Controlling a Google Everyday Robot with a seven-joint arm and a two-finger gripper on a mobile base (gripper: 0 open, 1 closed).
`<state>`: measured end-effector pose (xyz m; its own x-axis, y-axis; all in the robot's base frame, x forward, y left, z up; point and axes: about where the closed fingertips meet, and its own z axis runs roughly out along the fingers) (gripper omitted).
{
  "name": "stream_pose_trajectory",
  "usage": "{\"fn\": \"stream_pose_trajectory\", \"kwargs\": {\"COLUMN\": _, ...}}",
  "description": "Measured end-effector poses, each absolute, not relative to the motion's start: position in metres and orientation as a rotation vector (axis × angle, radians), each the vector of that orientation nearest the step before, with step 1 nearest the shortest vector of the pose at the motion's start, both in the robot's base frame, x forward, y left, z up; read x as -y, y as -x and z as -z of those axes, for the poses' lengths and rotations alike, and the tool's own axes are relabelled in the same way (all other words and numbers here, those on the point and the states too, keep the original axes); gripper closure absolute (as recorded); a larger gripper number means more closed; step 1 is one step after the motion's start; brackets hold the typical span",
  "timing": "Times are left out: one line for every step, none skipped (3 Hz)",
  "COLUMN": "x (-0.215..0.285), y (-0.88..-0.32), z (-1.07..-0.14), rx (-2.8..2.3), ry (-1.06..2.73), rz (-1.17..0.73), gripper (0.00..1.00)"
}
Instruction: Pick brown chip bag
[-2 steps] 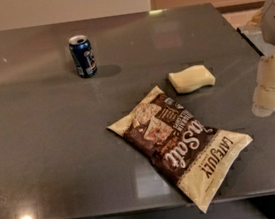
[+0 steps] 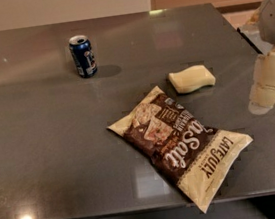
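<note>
Almost nothing is seen to have moved since the earlier frame: the end effector [image 2: 263, 100] is found at much the same spot over the right edge of the bench [image 2: 41, 144], shifted inward only slightly if at all, and every object is left where it lay. Nothing is held by the end effector, and how far it is opened cannot be told. The brown chip bag [image 2: 182, 143] is laid flat and diagonally near the front edge, its cream lettered end turned towards the front right corner and well apart from the end effector.

Several hazards are judged likely. The bag is placed so close to the front edge that it could be pushed over by a glancing descent. Its puffed, crinkly film could be pinched too shallowly and let slip as it is lifted. The pale yellow block [image 2: 191, 79], set just beyond the bag's far corner towards the right edge, could be clipped or mistakenly seized if a low approach is taken. The blue can [image 2: 82, 55], near the back left, is considered out of danger.
</note>
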<state>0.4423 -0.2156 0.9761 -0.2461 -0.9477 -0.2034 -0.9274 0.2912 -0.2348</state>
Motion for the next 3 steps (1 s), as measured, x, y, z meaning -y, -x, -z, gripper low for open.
{"fn": "stream_pose_trajectory", "kwargs": {"x": 0.201, "y": -0.446, "z": -0.964, "rx": -2.339, "ry": 1.672, "rz": 0.058, "gripper": 0.0}}
{"fn": "stream_pose_trajectory", "kwargs": {"x": 0.19, "y": -0.449, "z": -0.955, "rx": -2.409, "ry": 1.618, "rz": 0.026, "gripper": 0.0}}
{"fn": "stream_pose_trajectory", "kwargs": {"x": 0.158, "y": -0.439, "z": -0.927, "rx": -2.543, "ry": 1.461, "rz": -0.063, "gripper": 0.0}}
